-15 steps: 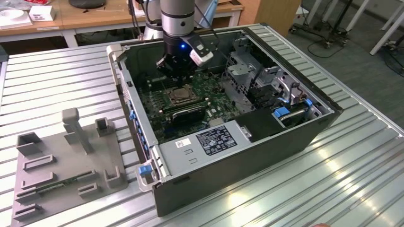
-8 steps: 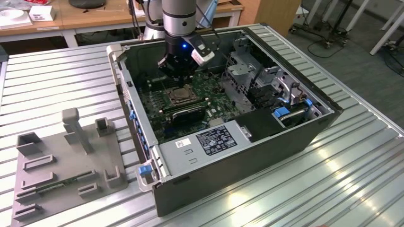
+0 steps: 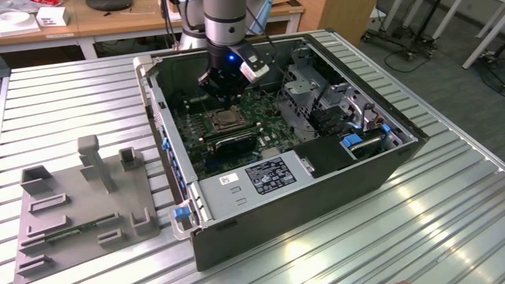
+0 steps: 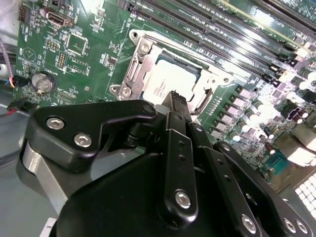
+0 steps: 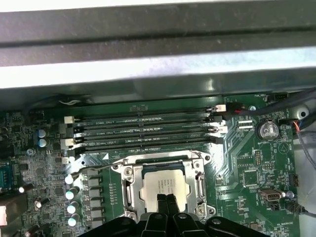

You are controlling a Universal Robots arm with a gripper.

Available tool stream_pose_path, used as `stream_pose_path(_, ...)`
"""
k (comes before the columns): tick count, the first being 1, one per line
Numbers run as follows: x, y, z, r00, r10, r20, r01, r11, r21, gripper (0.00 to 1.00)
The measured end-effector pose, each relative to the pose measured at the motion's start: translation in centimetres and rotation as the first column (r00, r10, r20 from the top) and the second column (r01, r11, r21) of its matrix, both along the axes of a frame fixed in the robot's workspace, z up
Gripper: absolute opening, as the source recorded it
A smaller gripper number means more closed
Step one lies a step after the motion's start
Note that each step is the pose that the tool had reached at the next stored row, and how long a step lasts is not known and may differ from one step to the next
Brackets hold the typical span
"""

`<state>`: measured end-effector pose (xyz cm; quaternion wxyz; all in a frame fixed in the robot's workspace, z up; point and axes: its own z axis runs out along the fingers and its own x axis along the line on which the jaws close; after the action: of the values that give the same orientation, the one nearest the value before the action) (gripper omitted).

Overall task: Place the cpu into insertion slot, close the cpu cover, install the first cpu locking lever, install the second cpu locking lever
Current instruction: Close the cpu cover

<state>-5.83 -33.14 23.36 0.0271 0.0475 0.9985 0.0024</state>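
The slatted counter (image 3: pixel 79 106) carries an open computer case (image 3: pixel 316 195) with its green motherboard (image 3: pixel 197 127) facing up. On the motherboard, the cpu (image 5: pixel 163 182) sits in the insertion slot (image 5: pixel 158 166), with the cpu cover (image 5: pixel 129 190) lying flat around it. The hand (image 5: pixel 166 202), fingertips pressed together and gripping nothing, is at the cpu's edge.

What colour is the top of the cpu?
The cpu top is silvery metal, clearest in the first wrist view.
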Motion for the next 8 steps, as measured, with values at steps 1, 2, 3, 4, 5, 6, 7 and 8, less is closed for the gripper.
stream_pose_path(1, 0.07, -0.09, -0.01, 1.0000, 0.000, 0.0001, 0.000, 1.0000, 0.0001, 0.11)
stream_pose_path(2, 0.11, -0.17, -0.01, 1.0000, 0.000, 0.0001, 0.000, 1.0000, 0.0001, 0.11)
stream_pose_path(3, 0.12, -0.27, -0.01, 1.0000, 0.000, 0.0001, 0.000, 1.0000, 0.0001, 0.11)
stream_pose_path(4, 0.13, -0.40, -0.01, 1.0000, 0.000, 0.0001, 0.000, 1.0000, 0.0001, 0.11)
stream_pose_path(5, 0.15, -0.52, -0.01, 1.0000, 0.000, 0.0001, 0.000, 1.0000, 0.0002, 0.11)
stream_pose_path(6, 0.17, -0.60, -0.02, 1.0000, 0.000, 0.0001, 0.000, 1.0000, 0.0001, 0.11)
stream_pose_path(7, 0.22, -0.62, -0.02, 1.0000, 0.000, 0.0002, 0.000, 1.0000, 0.0003, 0.11)
stream_pose_path(8, 0.29, -0.63, -0.03, 1.0000, 0.000, 0.0001, 0.000, 1.0000, 0.0002, 0.11)
